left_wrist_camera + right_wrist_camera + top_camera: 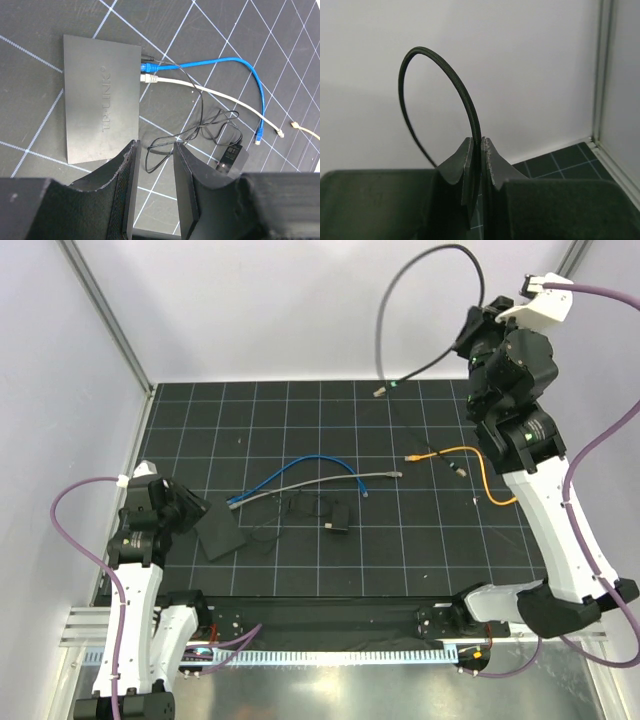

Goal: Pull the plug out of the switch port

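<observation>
The switch (100, 105) lies flat on the black gridded bench (400, 570), its TP-LINK lettering up and its socket edge turned towards the cables; a blue patch cable (225, 61) and a white patch cable (225, 97) are plugged side by side into that edge, with a thin black power cord (200, 107) entering just beside them; all three trail away from the switch across the grid; the cord loops to a small black power adapter (232, 154) near the switch.

The left end effector (155, 165) hangs low over the switch's corner on the socket side, released, its fingers (127, 185) parted with only bench and cord showing between them; whether it touches the switch I cannot tell.

The right end effector (480, 150) is raised high, well apart from the switch, clenched on a dark grey cable (402, 80) that arches up out of its fingers; a clear plug (380, 392) on that cable shows at the far edge of the grid, away from the switch; whether it hangs or rests there I cannot tell; a yellow cable (470, 452) lies loose on the bench, further from the switch than the white one.
</observation>
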{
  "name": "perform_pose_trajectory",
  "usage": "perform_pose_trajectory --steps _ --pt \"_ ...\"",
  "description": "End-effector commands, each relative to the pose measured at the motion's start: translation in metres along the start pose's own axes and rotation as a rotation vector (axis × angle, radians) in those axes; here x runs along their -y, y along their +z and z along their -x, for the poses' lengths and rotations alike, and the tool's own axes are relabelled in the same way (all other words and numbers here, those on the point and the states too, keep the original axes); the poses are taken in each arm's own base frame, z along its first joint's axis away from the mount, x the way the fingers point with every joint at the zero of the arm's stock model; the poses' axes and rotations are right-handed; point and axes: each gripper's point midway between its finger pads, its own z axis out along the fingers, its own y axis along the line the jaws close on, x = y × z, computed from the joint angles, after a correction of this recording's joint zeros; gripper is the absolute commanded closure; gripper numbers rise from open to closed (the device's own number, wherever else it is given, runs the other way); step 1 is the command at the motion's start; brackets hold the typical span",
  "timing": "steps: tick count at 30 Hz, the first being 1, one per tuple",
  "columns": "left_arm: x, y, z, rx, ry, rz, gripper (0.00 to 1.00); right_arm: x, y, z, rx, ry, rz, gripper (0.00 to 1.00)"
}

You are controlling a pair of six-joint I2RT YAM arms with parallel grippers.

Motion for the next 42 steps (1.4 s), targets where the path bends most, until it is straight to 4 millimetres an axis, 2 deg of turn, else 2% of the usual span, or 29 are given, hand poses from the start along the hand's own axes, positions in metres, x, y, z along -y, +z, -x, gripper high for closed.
perform_pose_trajectory --steps 1,3,4,6,7,8,10,11,13,14,17,18,19,20,24,25,30,31,32,35,37,38,40,41,42 --pt "0.008 -0.001 0.004 0.015 0.022 -0.04 0.63 0.044 0.022 -0.023 -0.023 -0.028 -0.122 0.99" --pt "0.008 -0.001 0.004 0.011 0.024 -0.039 0.63 0.06 0.039 -0.048 -0.07 -0.012 -0.147 0.99" --pt "0.009 -0.002 0.003 0.007 0.025 -0.045 0.63 0.089 0.058 -0.065 -0.099 -0.019 -0.207 0.99" --pt "0.01 -0.002 0.003 0.003 0.025 -0.044 0.63 0.105 0.073 -0.094 -0.168 0.035 -0.2 0.99" --pt "0.009 -0.003 0.003 0.003 0.027 -0.044 0.63 0.128 0.08 -0.1 -0.181 0.04 -0.244 0.99" --pt "0.009 -0.004 0.003 0.005 0.027 -0.044 0.63 0.137 0.087 -0.125 -0.231 0.036 -0.261 0.99" --pt "0.009 -0.004 0.004 0.012 0.027 -0.043 0.63 0.172 0.091 -0.142 -0.272 0.051 -0.34 0.99" --pt "0.01 -0.005 0.005 0.014 0.028 -0.045 0.62 0.186 0.09 -0.166 -0.319 0.056 -0.37 0.99" --pt "0.01 -0.004 0.004 0.011 0.028 -0.046 0.63 0.208 0.088 -0.184 -0.352 0.114 -0.409 0.99" --pt "0.009 -0.003 0.004 0.007 0.028 -0.042 0.63 0.219 0.085 -0.203 -0.392 0.122 -0.431 0.99" --pt "0.01 -0.002 0.003 0.0 0.031 -0.043 0.62 0.246 0.078 -0.238 -0.485 0.156 -0.493 0.99" --pt "0.01 -0.001 0.003 -0.003 0.032 -0.044 0.62 0.255 0.077 -0.26 -0.532 0.153 -0.52 0.99" --pt "0.01 -0.001 0.003 -0.002 0.032 -0.044 0.62 0.261 0.074 -0.27 -0.556 0.149 -0.54 0.98" --pt "0.01 0.0 0.002 -0.008 0.032 -0.046 0.63 0.272 0.069 -0.293 -0.609 0.133 -0.573 0.95" --pt "0.012 0.0 0.001 -0.014 0.034 -0.053 0.63 0.292 0.057 -0.333 -0.692 0.096 -0.64 0.88" --pt "0.012 0.0 0.001 -0.016 0.037 -0.056 0.62 0.304 0.052 -0.35 -0.725 0.071 -0.683 0.84" --pt "0.015 -0.002 0.0 -0.022 0.037 -0.068 0.62 0.329 0.039 -0.374 -0.812 -0.009 -0.802 0.77" --pt "0.014 -0.002 0.0 -0.027 0.039 -0.066 0.62 0.332 0.038 -0.378 -0.823 -0.019 -0.813 0.69" --pt "0.016 -0.003 0.002 -0.025 0.043 -0.067 0.62 0.334 0.039 -0.377 -0.826 -0.04 -0.822 0.54" --pt "0.016 -0.002 0.002 -0.033 0.049 -0.063 0.62 0.332 0.042 -0.369 -0.826 -0.046 -0.817 0.48" --pt "0.016 -0.002 0.003 -0.035 0.054 -0.058 0.62 0.326 0.043 -0.362 -0.822 -0.056 -0.801 0.43" --pt "0.017 -0.001 0.004 -0.04 0.056 -0.058 0.62 0.319 0.044 -0.349 -0.801 -0.059 -0.79 0.42" --pt "0.02 -0.001 0.006 -0.042 0.059 -0.058 0.63 0.307 0.044 -0.337 -0.786 -0.09 -0.76 0.39" --pt "0.02 -0.001 0.008 -0.041 0.062 -0.057 0.62 0.29 0.044 -0.334 -0.789 -0.104 -0.72 0.38" --pt "0.02 0.002 0.008 -0.05 0.063 -0.05 0.62 0.275 0.044 -0.32 -0.763 -0.111 -0.689 0.37"
